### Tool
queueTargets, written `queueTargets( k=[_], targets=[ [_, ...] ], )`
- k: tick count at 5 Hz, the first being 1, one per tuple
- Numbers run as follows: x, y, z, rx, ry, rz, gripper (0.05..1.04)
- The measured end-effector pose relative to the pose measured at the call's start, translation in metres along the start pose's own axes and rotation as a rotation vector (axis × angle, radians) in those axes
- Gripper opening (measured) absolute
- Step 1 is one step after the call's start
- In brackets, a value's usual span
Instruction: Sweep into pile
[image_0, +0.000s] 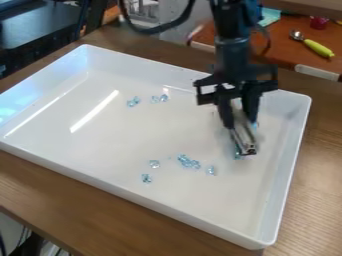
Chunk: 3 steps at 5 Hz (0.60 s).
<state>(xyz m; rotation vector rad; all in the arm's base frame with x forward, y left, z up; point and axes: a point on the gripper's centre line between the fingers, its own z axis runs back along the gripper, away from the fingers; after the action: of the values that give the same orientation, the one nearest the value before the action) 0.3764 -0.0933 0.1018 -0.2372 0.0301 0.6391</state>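
The gripper (242, 121) hangs down over the right part of the white tray (107, 181), its fingers closed around a grey bar-like tool (243, 134). The tool's lower end is at the tray floor, with blue bits (238, 152) beside it, partly hidden. A small cluster of clear blue pieces (189, 162) lies left of the tool, with a single piece (211, 170) just right of the cluster. Two separate pieces (154, 164) (146, 178) lie farther left. Toward the back are more pieces (133, 102) and another small group (159, 98).
The tray's raised walls surround the pieces, with the right wall (291, 165) close to the gripper. Wooden table (320, 200) borders the tray. Behind, a spoon with a yellow-green handle (318, 48) and a red cup (319, 22) rest on an orange-brown surface.
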Motion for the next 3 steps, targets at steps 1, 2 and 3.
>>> queueTargets(
  k=[1,2,3],
  targets=[
    [0.001,-0.012,0.011,-0.03,-0.012,0.0,0.366],
    [0.002,-0.002,0.028,-0.035,-0.007,-0.013,0.366],
    [0.002,0.038,0.059,-0.011,-0.009,-0.009,0.367]
  ],
)
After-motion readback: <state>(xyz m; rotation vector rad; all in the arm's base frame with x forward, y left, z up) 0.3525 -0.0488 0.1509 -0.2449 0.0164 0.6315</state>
